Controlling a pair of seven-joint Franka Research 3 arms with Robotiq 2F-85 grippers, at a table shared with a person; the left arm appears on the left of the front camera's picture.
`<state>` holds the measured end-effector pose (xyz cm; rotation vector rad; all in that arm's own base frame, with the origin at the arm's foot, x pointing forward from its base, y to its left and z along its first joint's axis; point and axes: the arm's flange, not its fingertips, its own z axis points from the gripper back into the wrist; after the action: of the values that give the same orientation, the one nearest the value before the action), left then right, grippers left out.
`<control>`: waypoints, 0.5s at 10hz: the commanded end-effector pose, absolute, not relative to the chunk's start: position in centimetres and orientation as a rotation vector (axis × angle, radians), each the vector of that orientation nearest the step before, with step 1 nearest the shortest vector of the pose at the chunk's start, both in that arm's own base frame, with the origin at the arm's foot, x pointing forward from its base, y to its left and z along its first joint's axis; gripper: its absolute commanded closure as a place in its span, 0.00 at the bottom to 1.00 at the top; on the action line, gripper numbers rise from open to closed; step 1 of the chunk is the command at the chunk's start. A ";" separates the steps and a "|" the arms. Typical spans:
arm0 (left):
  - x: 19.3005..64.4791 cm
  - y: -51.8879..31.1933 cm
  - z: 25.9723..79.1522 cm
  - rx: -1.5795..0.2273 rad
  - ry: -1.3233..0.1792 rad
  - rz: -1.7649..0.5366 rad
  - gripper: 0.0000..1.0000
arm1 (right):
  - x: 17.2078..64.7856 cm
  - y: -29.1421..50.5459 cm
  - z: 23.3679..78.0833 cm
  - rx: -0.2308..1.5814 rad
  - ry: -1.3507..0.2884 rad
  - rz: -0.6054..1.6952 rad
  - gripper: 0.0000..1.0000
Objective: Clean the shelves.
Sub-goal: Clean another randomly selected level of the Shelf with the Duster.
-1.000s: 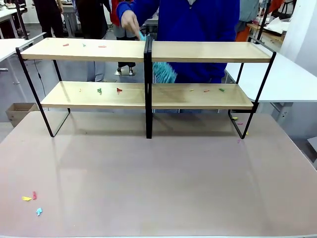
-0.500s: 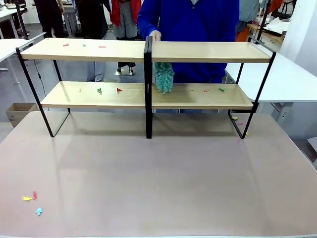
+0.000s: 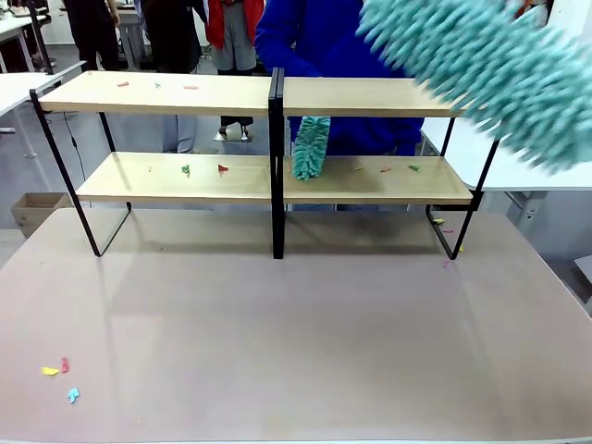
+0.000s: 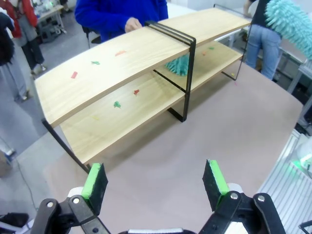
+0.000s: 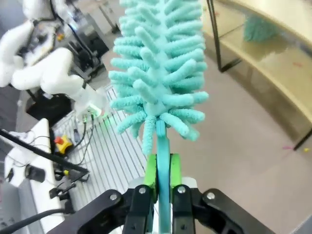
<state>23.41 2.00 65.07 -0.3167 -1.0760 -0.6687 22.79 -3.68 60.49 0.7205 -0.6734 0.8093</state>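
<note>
The right gripper (image 5: 162, 168) is pinching the thin handle of a teal duster (image 5: 156, 73) between its green pads, which are pressing tightly on it. The duster's long axis is running straight on from the fingers, with the fluffy head pointing away from the wrist. In the front view this head is slanting across the upper right corner, blurred, in front of the right end of the shelves (image 3: 166, 92).

The left gripper (image 4: 156, 183) is hanging above the counter (image 3: 296, 324) with its fingers spread wide and nothing between them.

The shelves are standing at the far side of the counter, with the long boards running from left to right and the open front facing the robot. A person in a blue sleeve (image 3: 305, 37) is standing behind them. A second duster (image 3: 311, 148) is hanging head-down onto the lower board, just right of the black centre post (image 3: 276, 157).

Small coloured scraps (image 3: 203, 168) are lying on both boards – more on the left half – and some on the counter's near-left corner. The wide middle of the counter, in front of the shelves, is lying bare.
</note>
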 end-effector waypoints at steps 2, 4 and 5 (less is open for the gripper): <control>23.5 2.0 65.0 -0.321 -1.076 -0.670 0.00 | 27.2 -3.7 57.3 0.663 -0.547 0.711 0.88; 23.5 2.0 65.0 -0.321 -1.076 -0.670 0.00 | 20.2 -9.0 62.8 0.836 -0.748 0.800 0.88; 23.5 2.0 65.0 -0.321 -1.076 -0.670 0.00 | 15.7 -11.0 64.2 0.847 -0.672 0.817 0.88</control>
<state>23.37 2.01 65.12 -0.3156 -1.0775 -0.6686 20.63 -9.08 60.88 0.7960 -0.6906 0.7809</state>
